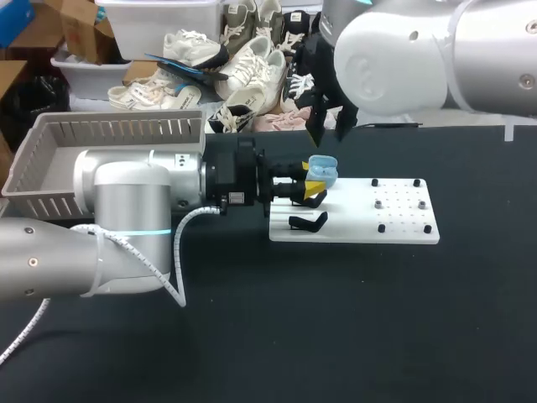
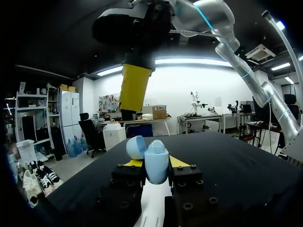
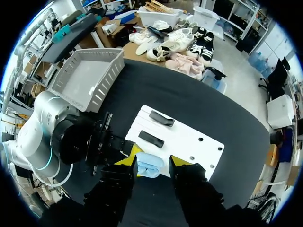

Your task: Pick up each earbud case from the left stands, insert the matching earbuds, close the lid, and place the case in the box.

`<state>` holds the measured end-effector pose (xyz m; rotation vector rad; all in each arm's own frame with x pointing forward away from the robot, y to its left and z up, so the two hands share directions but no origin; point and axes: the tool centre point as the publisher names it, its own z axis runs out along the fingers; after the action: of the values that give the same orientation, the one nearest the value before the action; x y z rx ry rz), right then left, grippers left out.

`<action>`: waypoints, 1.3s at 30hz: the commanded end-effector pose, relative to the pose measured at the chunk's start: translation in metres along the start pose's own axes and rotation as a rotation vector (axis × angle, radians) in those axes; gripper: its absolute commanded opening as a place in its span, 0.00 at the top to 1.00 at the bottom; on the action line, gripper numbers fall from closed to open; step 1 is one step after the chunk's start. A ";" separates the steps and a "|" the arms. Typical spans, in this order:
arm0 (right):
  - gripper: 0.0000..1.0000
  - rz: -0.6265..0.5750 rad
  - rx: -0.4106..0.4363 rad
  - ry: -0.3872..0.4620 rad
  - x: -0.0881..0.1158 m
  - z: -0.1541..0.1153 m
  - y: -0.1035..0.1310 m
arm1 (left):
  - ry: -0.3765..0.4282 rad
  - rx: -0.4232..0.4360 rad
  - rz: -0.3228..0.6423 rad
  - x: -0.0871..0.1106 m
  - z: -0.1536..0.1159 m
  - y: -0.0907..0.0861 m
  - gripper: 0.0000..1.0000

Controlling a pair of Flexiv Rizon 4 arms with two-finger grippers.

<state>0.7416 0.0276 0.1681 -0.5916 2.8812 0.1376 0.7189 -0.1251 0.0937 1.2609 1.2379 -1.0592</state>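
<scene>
Left jaws clamped on the open blue case (image 2: 156,169), held over the white board (image 1: 403,228)
Right jaws parted, straight above the case, clear of it; case upright, open mouth facing up at them, earbuds already inside, so what's left for the right is to close the lid

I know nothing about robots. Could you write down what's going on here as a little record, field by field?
Left claw: shut on the blue earbud case, held just above the white board
Case lid: open
Right claw: open, holding nothing, hanging above the case
White board: lies on the black table, with two bare black stands at its left end
Grey box: at the table's far left, beside the left arm
Task stage: case picked up, lid not yet closed, not yet in the box
</scene>
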 end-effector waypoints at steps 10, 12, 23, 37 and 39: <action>0.59 0.098 -0.026 0.059 -0.021 0.033 -0.025 | -0.001 -0.004 0.001 0.000 0.000 -0.001 1.00; 0.60 0.100 -0.029 0.060 -0.020 0.035 -0.026 | -0.001 -0.004 0.001 0.000 0.000 -0.001 1.00; 0.60 0.101 -0.033 0.080 -0.003 0.040 -0.020 | -0.001 -0.004 0.001 0.000 0.000 -0.001 1.00; 0.60 0.116 -0.037 0.064 0.019 0.028 -0.011 | -0.001 -0.004 0.001 0.000 0.000 -0.001 1.00; 0.60 0.121 -0.039 0.062 0.021 0.028 -0.009 | -0.001 -0.004 0.001 0.000 0.000 -0.001 1.00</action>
<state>0.7424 0.0181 0.1353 -0.4502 3.0134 0.1953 0.7187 -0.1251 0.0937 1.2611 1.2379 -1.0595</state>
